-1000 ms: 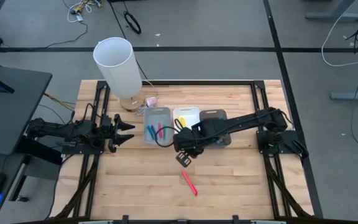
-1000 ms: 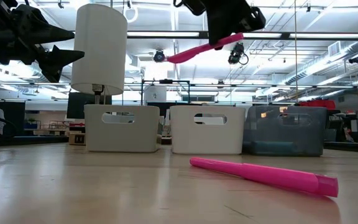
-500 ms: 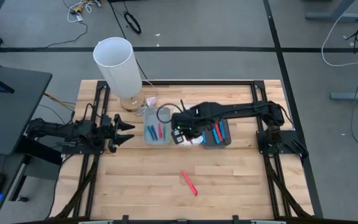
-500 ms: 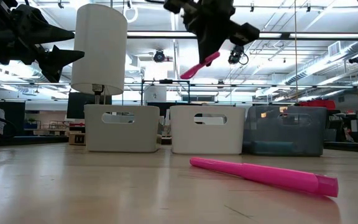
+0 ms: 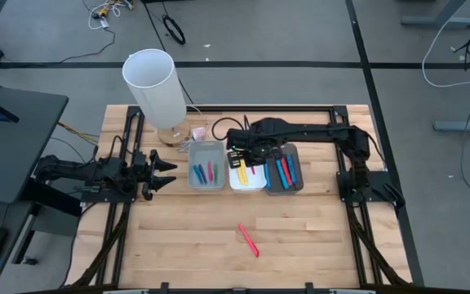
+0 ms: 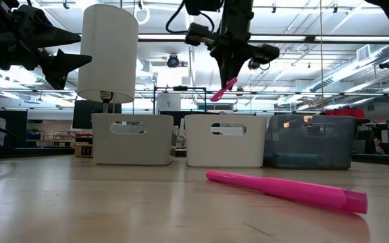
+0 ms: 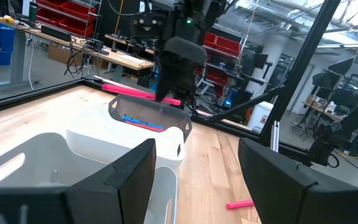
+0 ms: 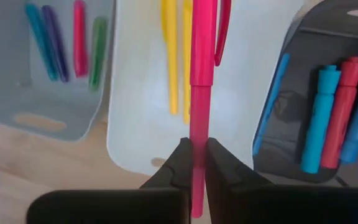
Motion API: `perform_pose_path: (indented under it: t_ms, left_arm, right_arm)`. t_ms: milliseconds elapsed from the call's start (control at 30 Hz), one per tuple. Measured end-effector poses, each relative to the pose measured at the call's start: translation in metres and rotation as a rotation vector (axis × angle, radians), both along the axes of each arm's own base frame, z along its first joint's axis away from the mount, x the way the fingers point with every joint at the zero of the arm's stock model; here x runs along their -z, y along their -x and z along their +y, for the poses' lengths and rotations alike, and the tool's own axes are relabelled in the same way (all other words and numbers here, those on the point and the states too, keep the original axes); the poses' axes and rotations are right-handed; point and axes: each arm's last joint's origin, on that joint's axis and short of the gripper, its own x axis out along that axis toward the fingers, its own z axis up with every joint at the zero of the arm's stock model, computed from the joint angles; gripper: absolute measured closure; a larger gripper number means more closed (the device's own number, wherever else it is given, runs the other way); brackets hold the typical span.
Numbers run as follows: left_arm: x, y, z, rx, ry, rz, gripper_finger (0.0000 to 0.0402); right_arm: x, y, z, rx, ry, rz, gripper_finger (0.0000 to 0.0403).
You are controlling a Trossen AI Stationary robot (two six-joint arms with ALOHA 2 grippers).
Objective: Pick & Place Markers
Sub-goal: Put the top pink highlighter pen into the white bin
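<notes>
The wrist camera shows the right gripper [image 8: 193,163] pinching a slim pink plastic marker [image 8: 201,68]. It now hangs over the white rectangular middle bin [image 5: 237,183], having left the table's centre.

in the high view the right claw [image 5: 241,157] covers part of the white bin [image 5: 246,167], so only one end of the pink marker [image 8: 201,81] it grips can be picked out there, and the yellow markers [image 8: 177,59] under it show only as a sliver. in the right wrist view the pink marker's lower end shows just inside the picture's edge, but its far tip is cut off. the low view shows the three bins only by their walls; their contents are hidden. the dark bin [image 6: 307,140] blurs what lies inside it. in the left wrist view the left claw [image 7: 197,180] blocks much of the grey bin [image 7: 55,163], and the loose pink marker [image 7: 239,203] on the counter [image 7: 222,162] is half hidden behind a finger.
</notes>
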Motion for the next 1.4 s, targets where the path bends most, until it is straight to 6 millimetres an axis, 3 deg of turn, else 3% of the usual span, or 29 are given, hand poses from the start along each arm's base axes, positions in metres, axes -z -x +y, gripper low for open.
perform_pose_path:
  t_ms: [200,633,900,1400]
  left_arm:
    - [0.0,0.0,0.0,0.0,0.0,0.0,0.0168]
    - [0.0,0.0,0.0,0.0,0.0,0.0,0.0168]
    - [0.0,0.0,0.0,0.0,0.0,0.0,0.0168]
    - [0.0,0.0,0.0,0.0,0.0,0.0,0.0168]
  right_arm:
    - [0.006,-0.004,-0.009,0.027,-0.001,-0.007,0.0387]
    - [0.051,-0.025,-0.015,0.031,-0.034,0.058,0.0387]
    - [0.083,-0.022,-0.019,0.076,-0.052,0.093,0.0387]
    - [0.124,-0.023,-0.023,0.065,-0.11,0.099,0.0387]
